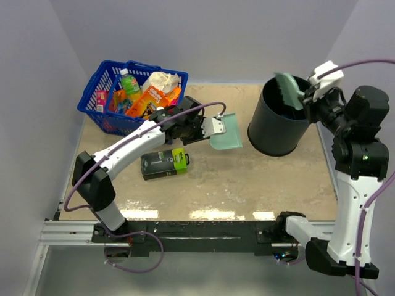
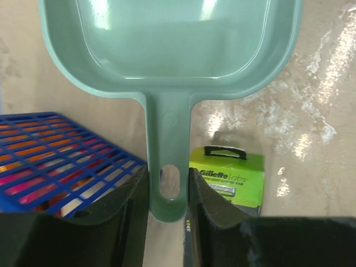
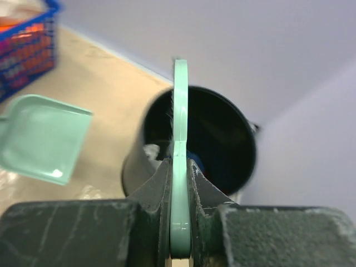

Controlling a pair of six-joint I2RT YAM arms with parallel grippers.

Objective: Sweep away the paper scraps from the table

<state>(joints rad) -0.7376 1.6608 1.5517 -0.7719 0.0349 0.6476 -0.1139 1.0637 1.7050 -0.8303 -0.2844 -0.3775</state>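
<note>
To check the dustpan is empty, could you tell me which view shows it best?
Left wrist: the dustpan fills the frame, its visible inside bare, handle in the left gripper. Top external shows it small; right wrist, blurred.

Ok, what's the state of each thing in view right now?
Left gripper: shut on the teal plastic dustpan handle.
Teal plastic dustpan: held, pan empty.
Right gripper: shut on the teal brush.
Teal brush: held over the round black bin.
Round black bin: standing, open top, whitish and blue bits inside.
Blue plastic basket: full of packages.
Green-and-black box: lying flat on the beige table.
</note>
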